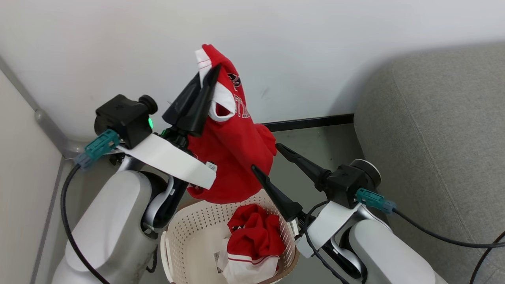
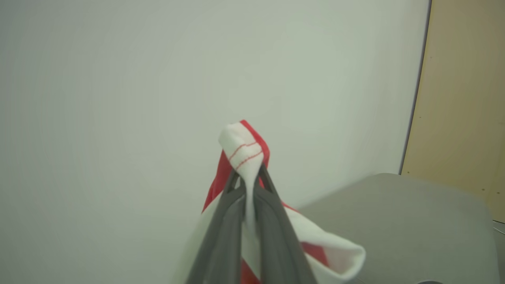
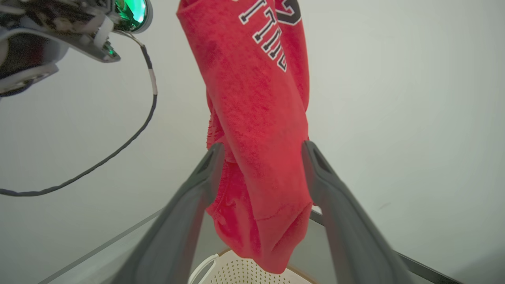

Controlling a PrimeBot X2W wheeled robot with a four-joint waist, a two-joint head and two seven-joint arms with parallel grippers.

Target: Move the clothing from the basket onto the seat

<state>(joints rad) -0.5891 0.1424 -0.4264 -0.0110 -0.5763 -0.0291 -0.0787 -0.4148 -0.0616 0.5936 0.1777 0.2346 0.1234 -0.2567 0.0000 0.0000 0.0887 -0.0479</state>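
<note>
A red garment (image 1: pixel 232 150) with white trim and printed lettering hangs high above the basket (image 1: pixel 189 232), and my left gripper (image 1: pixel 211 77) is shut on its top fold (image 2: pixel 244 152). My right gripper (image 1: pixel 265 157) is open, its two fingers (image 3: pixel 205 173) standing on either side of the hanging red cloth (image 3: pixel 256 126) near its lower end. A second red-and-white garment (image 1: pixel 252 244) lies crumpled inside the cream perforated basket. The grey sofa (image 1: pixel 434 150) rises at the right.
A white wall stands close behind, with a black skirting strip (image 1: pixel 311 121) at the floor. A beige panel (image 1: pixel 19 177) closes the corner on the left. Cables (image 1: pixel 434 234) trail from both wrists.
</note>
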